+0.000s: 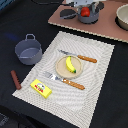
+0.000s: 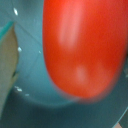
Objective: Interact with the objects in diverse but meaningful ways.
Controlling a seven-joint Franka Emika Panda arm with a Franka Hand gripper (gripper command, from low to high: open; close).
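Item 1: red tomato (image 1: 85,11), being released into the grey pan (image 1: 88,17) on the brown board (image 1: 102,27), far from the striped mat (image 1: 70,65). Our gripper (image 1: 85,9) appears to be letting go of it. We should lift away after releasing.

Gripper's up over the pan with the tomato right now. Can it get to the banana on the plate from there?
Probably yes. The banana lies exposed on its plate, nothing over it, knife and fork lying off to the sides. But the gripper seems to be just releasing the tomato; it likely must finish that first.
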